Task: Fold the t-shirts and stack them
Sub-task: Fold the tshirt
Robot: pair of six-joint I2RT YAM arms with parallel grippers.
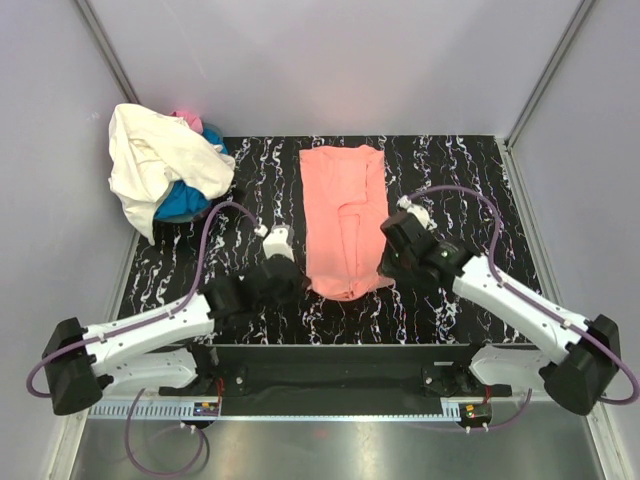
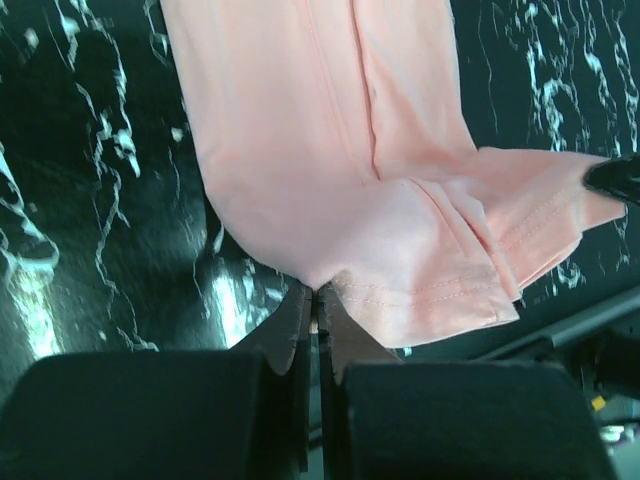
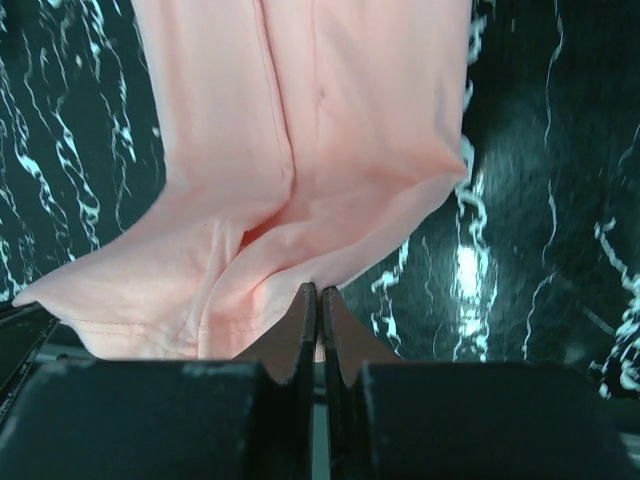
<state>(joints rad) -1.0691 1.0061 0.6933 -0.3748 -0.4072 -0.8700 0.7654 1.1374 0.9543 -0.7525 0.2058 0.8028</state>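
Black marbled tabletop (image 1: 470, 170) seen from above. A salmon-pink t-shirt (image 1: 343, 215), folded into a long strip, lies at its middle, running from 12 o'clock to 6 o'clock. The left claw (image 2: 316, 292) is pinched tight on the strip's near hem at its 7 o'clock corner. The right claw (image 3: 317, 290) is pinched tight on the near edge at 5 o'clock. At the tabletop's 10 o'clock corner, a crumpled cream-white t-shirt (image 1: 150, 160) is heaped over a bright blue t-shirt (image 1: 185, 200) and a bit of hot pink cloth (image 1: 188, 120).
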